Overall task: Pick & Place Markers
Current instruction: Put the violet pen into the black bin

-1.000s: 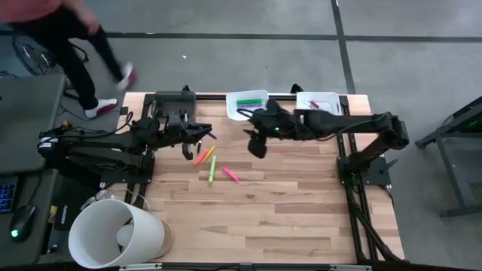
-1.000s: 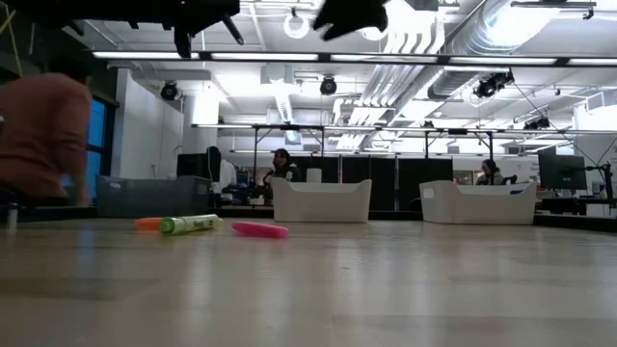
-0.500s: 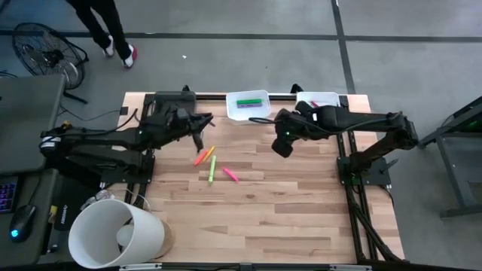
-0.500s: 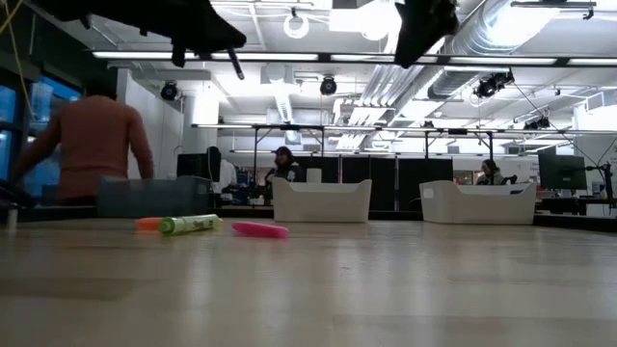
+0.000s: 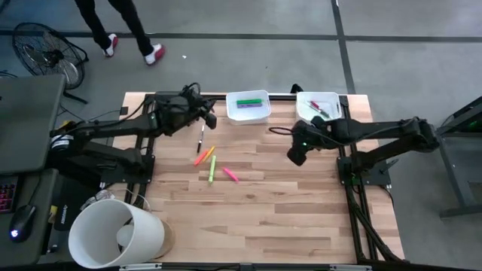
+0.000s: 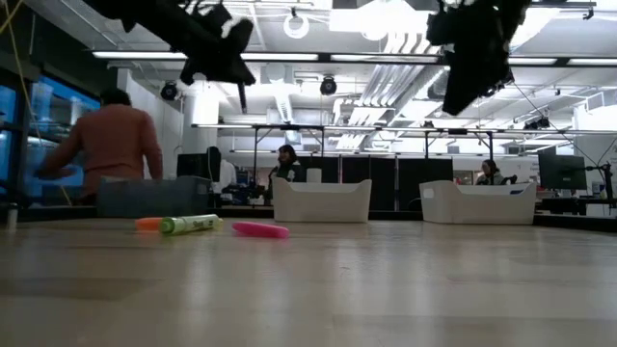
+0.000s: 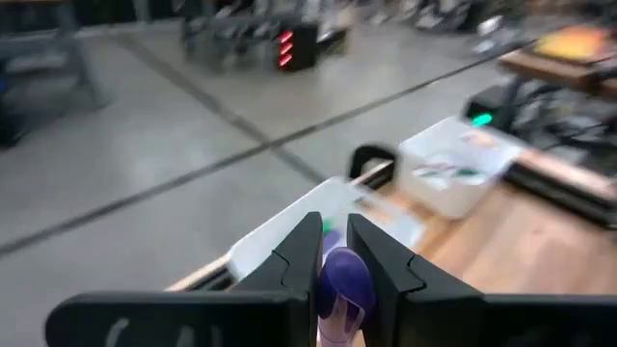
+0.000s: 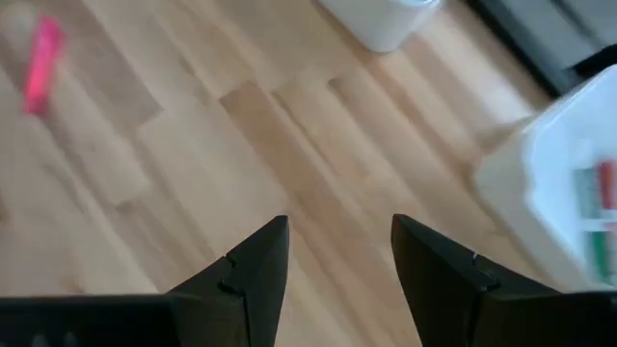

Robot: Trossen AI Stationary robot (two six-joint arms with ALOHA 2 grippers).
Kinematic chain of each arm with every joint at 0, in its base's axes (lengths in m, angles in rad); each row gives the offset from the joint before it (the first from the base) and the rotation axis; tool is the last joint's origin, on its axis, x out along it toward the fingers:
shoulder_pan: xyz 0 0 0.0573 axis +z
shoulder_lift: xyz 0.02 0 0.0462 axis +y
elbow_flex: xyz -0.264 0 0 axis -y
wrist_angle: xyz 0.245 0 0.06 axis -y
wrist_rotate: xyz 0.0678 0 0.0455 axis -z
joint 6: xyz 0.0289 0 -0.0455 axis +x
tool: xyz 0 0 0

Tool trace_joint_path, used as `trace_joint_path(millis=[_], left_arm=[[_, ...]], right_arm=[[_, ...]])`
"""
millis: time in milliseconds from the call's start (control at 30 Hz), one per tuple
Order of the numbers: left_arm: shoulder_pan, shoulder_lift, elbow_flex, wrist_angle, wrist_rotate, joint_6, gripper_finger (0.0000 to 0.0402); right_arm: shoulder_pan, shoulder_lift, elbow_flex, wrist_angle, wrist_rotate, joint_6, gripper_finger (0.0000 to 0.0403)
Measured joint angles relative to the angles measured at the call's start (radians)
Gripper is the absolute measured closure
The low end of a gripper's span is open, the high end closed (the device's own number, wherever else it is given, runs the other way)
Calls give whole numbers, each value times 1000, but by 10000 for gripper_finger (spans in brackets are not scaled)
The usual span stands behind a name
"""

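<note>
Above the bench [image 5: 286, 218] in the high view, the left gripper [image 5: 205, 120] holds a marker hanging down, other markers [image 5: 212, 167] lying nearer than it; the right gripper [image 5: 296, 154] hovers, fingers spread, near the right tray [image 5: 316, 100]. In the left wrist view, its fingers [image 7: 301, 253] clamp a purple marker [image 7: 344, 281]. In the right wrist view, the fingers [image 8: 260, 265] stand wide, empty, a pink marker [image 8: 40, 60] well off.

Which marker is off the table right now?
The purple marker, pinched in the left gripper above the table. The orange, green and pink ones lie loose on the wood.
</note>
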Motion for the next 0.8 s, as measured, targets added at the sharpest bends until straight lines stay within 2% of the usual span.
trace_joint_path(millis=[200, 500, 633, 800], left_arm=[[71, 50, 53, -89, -46, -82, 362], [158, 178, 100, -164, -74, -205, 362], [170, 234, 130, -258, -152, -284, 362], [170, 289, 177, -437, -302, -406, 362]], right_arm=[[0, -129, -184, 192, -77, 15, 230], [-2, -184, -246, 243, -58, -64, 230], [-19, -188, -246, 243, -56, -100, 229], [-54, -190, -246, 241, -61, -107, 230]])
